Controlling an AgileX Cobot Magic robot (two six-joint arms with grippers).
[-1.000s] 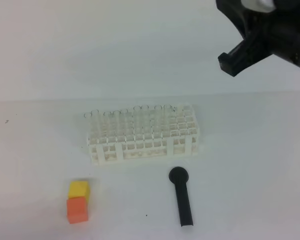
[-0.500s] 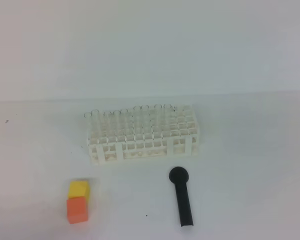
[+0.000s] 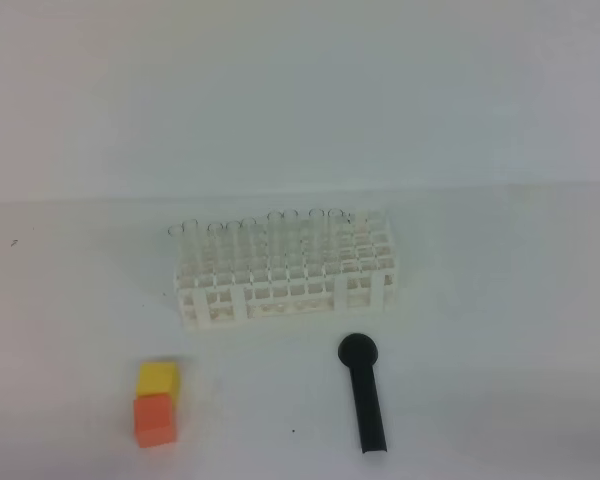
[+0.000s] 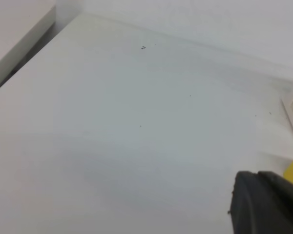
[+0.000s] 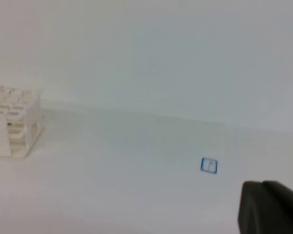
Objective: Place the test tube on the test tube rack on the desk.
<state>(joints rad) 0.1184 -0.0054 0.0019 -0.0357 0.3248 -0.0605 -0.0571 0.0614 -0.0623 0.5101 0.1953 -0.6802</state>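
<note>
Currently neither gripper's opening is discernible. Tubes already crowd the test tube rack (image 3: 285, 268) toward the desk's (image 3: 500, 300) far edge; insertion risks collision.

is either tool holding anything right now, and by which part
It cannot be told. Only a dark edge of each tool shows, with nothing visibly held. Glass tubes stand in the test tube rack.
</note>
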